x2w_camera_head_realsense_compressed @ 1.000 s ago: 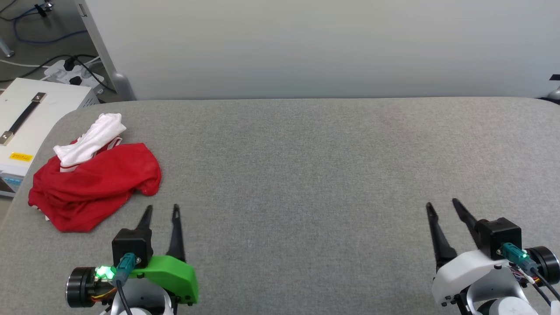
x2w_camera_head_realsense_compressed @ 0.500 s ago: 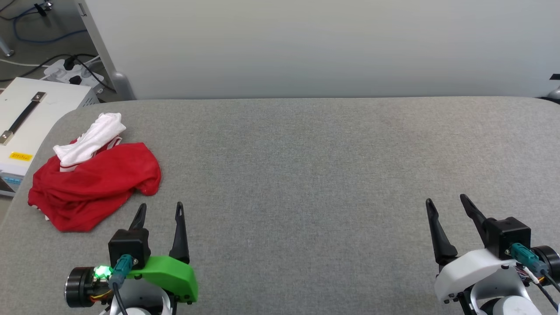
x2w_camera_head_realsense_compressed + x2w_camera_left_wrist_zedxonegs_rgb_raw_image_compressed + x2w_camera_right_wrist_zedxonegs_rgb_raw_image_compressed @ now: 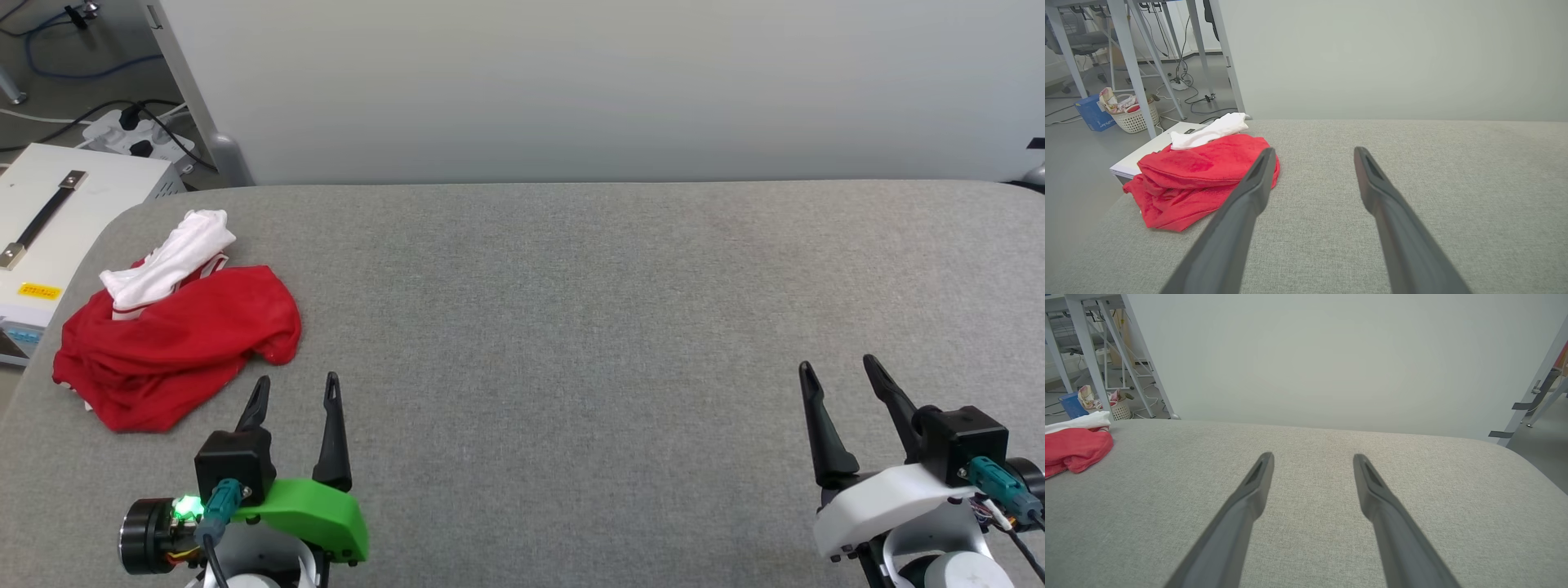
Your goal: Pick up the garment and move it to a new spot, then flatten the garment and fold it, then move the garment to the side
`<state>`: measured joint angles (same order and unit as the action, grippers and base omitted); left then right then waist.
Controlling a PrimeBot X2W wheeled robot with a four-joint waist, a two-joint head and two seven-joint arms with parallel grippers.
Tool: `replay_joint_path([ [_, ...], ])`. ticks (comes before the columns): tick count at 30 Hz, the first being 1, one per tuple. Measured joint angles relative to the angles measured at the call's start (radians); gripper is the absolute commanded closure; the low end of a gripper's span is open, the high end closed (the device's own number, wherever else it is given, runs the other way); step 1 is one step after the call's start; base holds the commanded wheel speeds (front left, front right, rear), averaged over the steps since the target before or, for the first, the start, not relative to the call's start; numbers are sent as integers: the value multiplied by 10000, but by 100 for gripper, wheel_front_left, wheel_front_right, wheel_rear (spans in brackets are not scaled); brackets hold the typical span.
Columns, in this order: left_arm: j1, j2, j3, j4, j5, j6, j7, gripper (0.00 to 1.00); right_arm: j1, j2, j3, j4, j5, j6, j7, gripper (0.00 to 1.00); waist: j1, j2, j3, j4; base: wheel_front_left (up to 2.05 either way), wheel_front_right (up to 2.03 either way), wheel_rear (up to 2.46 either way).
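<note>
Garment [image 3: 180,351], a crumpled red heap with a white sleeve on top, lies near the left edge of the grey padded table [image 3: 571,327], beside a white box [image 3: 49,237]. It sits just ahead and to the left of the left gripper [image 3: 297,378], whose fingers are spread and empty (clearly the nearer arm). The right gripper [image 3: 838,362], also spread and empty, is well apart from it. It runs longest roughly left to right, and its sleeve points toward the far edge.
</note>
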<state>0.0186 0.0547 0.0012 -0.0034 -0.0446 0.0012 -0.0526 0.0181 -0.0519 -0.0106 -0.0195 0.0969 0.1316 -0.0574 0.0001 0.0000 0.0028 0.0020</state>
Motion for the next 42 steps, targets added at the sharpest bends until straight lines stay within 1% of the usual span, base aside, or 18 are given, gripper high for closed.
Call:
replay_joint_path([
  [20, 9, 0, -10, 98, -384, -12, -439, 0, 112, 0, -12, -23, 571, 0, -382, 0, 0, 0, 57, 12, 0, 0, 0],
  [32, 13, 0, -27, 226, -518, -10, -713, 0, 203, 0, 92, -25, 679, 0, -683, 0, 0, 0, 111, 29, 0, 0, 0],
  [42, 12, 0, 58, 272, -529, 73, -917, 0, 216, 0, 230, -36, 646, 0, -890, 0, 0, 0, 182, 390, 0, 0, 0],
])
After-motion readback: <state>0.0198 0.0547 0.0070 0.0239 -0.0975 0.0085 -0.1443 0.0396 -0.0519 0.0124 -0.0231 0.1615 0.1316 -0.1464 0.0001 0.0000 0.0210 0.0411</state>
